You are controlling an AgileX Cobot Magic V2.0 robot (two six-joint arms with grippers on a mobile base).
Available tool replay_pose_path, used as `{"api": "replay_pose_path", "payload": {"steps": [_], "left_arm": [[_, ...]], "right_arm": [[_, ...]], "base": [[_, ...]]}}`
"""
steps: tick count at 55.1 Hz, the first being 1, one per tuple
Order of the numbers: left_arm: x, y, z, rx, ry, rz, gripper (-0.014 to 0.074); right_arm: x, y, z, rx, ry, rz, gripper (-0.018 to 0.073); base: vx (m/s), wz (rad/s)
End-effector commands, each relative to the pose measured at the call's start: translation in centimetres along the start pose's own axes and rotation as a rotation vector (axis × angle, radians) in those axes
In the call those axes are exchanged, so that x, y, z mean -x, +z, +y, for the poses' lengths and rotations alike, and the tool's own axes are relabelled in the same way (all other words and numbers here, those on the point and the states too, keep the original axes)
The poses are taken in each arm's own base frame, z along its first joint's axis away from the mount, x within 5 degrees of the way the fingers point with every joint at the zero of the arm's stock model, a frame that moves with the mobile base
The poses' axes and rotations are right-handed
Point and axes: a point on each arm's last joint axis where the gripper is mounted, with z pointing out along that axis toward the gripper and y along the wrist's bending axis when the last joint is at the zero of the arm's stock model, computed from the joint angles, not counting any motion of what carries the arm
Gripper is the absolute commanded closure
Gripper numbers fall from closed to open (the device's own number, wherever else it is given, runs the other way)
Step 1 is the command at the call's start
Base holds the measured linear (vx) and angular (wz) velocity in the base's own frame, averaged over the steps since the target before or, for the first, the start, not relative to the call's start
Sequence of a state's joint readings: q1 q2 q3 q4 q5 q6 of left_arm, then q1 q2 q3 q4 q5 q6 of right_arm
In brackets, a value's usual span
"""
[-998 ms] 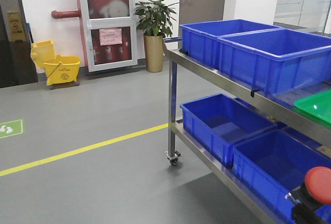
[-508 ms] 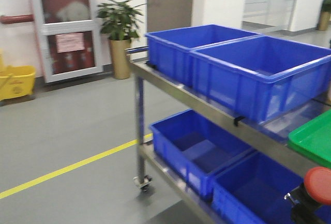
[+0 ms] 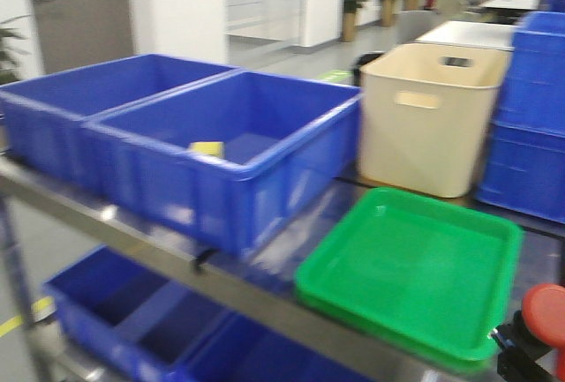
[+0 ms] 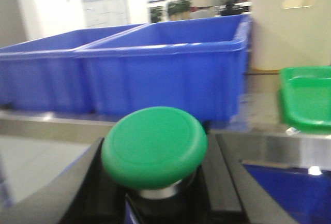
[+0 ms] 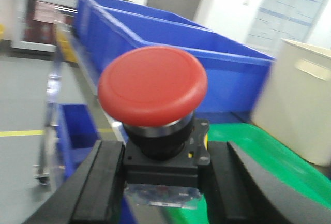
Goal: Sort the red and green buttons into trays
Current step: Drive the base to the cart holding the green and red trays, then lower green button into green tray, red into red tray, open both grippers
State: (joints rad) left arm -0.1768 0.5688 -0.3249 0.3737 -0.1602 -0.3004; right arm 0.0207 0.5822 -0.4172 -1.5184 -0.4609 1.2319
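Holding entry: two items, one per claw.

Item 1: green button [image 4: 154, 144]. Location: pinched at its base between the pads of the left claw [image 4: 160, 198], cap upward, at 6 o'clock in the left wrist view.

Item 2: red button [image 5: 152, 84]. Location: black base clamped between the pads of the right claw [image 5: 165, 182], cap upward. In the front view it sits at the 4 o'clock corner.

Handling, judged: both are small, light and rigid. The domed caps are glossy and would likely slip under a pinch. The squarish base offers flat sides and is the place to hold, as both claws do. The shape is top-heavy and may tip or roll on a smooth tray floor, so a low release suits.

Arm pose: both claws are level and point forward at the cart [image 3: 106, 223]. The right claw is near the green tray's near corner. Neither claw appears to be over a tray.

Destinations: green tray [image 3: 406, 272] on the cart top, 5 o'clock in the front view, nothing in it. Red tray: not in any view.

Other stock:
- two blue crates [image 3: 221, 153] at 9 o'clock, with a yellow scrap [image 3: 207, 147] in the nearer one
- cream tub [image 3: 428, 117] at 1 o'clock, behind the green tray
- lower crates [image 3: 132, 311] at 7 o'clock
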Motion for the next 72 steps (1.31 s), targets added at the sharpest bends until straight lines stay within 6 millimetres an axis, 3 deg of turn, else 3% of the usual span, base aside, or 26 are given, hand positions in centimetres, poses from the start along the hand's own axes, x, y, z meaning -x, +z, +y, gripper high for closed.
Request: {"api": "replay_pose_path", "payload": {"steps": [1,41,72], "left_arm": [[1.75,0.0,-0.15,-0.023,-0.019,-0.108,0.0599],[1.75,0.0,-0.15,-0.023,-0.019,-0.108,0.0599],[1.75,0.0,-0.15,-0.023,-0.019,-0.108,0.0599]], "right_arm": [[1.23,-0.1,-0.3,-0.011,0.018,-0.046,0.0567],[1.23,-0.1,-0.3,-0.011,0.018,-0.046,0.0567],[1.23,-0.1,-0.3,-0.011,0.018,-0.046,0.0567]], "base": [[0.28,-0.84],[0.17,-0.6],[0.05,-0.2]]}}
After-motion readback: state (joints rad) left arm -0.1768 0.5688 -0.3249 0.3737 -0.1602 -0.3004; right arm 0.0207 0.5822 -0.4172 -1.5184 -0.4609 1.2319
